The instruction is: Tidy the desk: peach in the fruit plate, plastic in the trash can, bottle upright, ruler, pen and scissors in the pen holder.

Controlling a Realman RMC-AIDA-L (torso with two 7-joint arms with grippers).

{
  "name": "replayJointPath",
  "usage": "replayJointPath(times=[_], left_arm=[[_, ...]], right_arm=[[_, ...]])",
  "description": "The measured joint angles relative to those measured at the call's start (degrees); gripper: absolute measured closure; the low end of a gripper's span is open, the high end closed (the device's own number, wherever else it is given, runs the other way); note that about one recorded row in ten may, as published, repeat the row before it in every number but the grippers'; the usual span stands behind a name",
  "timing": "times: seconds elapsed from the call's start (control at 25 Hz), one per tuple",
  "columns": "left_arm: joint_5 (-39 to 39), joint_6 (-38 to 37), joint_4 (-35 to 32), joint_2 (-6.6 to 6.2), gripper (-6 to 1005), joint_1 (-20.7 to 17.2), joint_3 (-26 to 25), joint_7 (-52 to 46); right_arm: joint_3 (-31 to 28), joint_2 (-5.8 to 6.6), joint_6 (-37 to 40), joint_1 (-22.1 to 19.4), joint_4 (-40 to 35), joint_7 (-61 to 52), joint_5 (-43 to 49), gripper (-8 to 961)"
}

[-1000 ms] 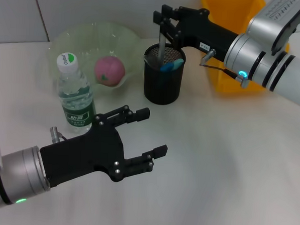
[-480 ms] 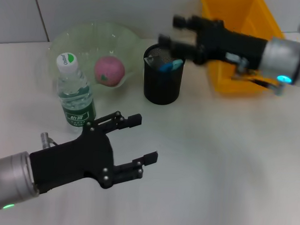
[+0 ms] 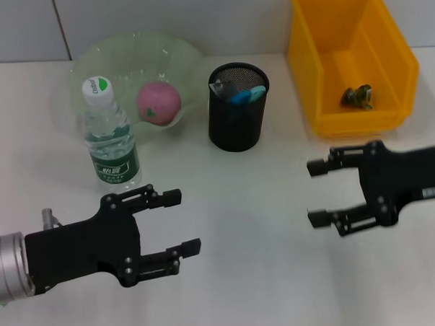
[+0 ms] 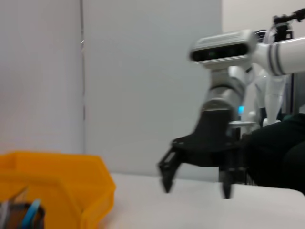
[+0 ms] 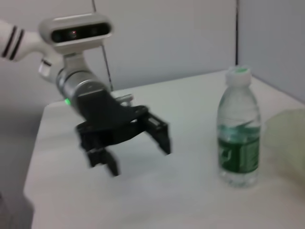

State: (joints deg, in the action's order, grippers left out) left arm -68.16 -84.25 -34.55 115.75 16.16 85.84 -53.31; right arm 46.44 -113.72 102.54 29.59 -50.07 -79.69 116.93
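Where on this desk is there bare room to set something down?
Bare desk lies between the left hand and right hand, in front of the pen holder. The back is crowded: bottle, fruit plate with peach, yellow trash can.

pink peach (image 3: 159, 101), yellow bin (image 3: 395, 70), black pen holder (image 3: 236, 124)

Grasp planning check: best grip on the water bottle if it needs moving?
Take the water bottle at the labelled mid-body, coming in level from the front-right with the left end effector. It stands upright, the plate sits behind it, and that side is free.
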Motion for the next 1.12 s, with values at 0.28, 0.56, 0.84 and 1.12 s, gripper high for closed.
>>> replayJointPath(times=[0.28, 0.56, 0.84, 1.12], left_arm=[[-0.06, -1.27, 6.98, -0.7, 249, 3.22, -0.55, -0.22], [-1.44, -1.47, 7.57, -1.35, 249, 3.68, -0.89, -0.71], [-1.5, -1.64, 7.66, -1.4, 249, 3.8, -0.89, -0.91], [-1.54, -2.5, 7.73, -1.49, 249, 3.8, -1.1, -1.38]], right_arm=[[-0.78, -2.17, -1.05, -3.36, 1.21, 5.11, -0.41, 128], [-0.84, -2.85, -2.21, -3.57, 2.46, 6.43, -0.46, 128], [-0.79, -3.17, -3.51, -3.07, 2.57, 6.77, -0.46, 128], [-0.49, -3.63, -4.46, -2.52, 2.57, 6.7, -0.11, 128]])
